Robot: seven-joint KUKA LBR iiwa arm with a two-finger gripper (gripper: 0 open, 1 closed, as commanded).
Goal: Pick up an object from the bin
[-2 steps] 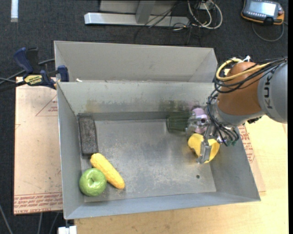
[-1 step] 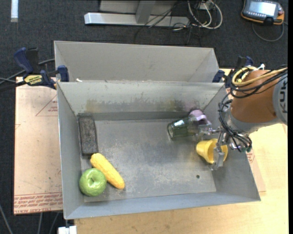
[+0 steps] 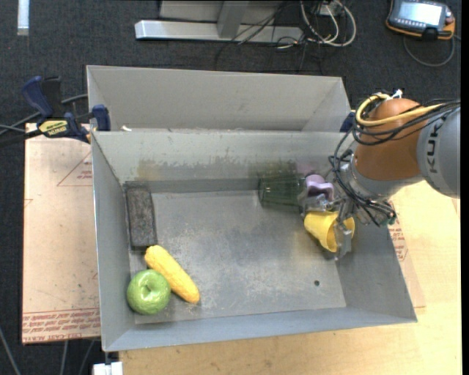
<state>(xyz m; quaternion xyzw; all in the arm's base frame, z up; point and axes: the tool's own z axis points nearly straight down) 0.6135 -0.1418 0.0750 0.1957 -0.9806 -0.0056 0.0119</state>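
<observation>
The gripper is low by the right wall of the grey metal bin, against a tipped yellow plastic cup. Just behind lies a dark green translucent cup. Far left, a yellow corn cob touches a green apple.

A dark, speckled carpet floor fills the view from 9 o'clock round to 2 o'clock; at 12 o'clock a flat silver metal bar lies on it, joined to a grey stand base; just right of that, toward 1 o'clock, black and pale cables loop loosely over the carpet; at 2 o'clock sits a grey handheld pendant with an orange rim; a pale wooden desk shows at 4 to 5 o'clock; the light is even and soft.
</observation>
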